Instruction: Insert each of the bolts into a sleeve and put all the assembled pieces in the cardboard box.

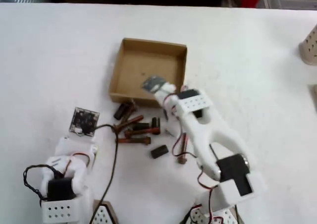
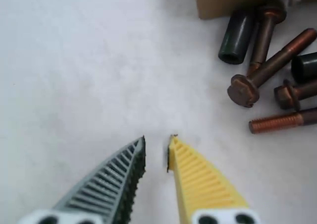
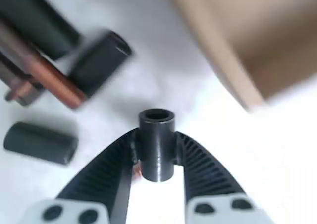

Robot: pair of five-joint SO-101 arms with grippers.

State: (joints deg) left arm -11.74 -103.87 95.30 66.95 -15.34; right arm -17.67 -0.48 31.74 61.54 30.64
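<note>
A black sleeve [image 3: 157, 119] is clamped upright in the right tool [image 3: 156, 136], just beside the cardboard box [image 1: 143, 65]. The left tool [image 2: 157, 145] is held slightly parted and empty over the tabletop [image 2: 74, 60], near the bolts [image 2: 270, 65] and spare sleeves [image 2: 237, 35].

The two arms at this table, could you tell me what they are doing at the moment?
The right gripper is shut on a black sleeve, holding it upright next to the cardboard box. The left gripper sits over bare table, slightly open and holding nothing. Several copper-coloured bolts and other black sleeves lie loose in a pile beside the box.
</note>
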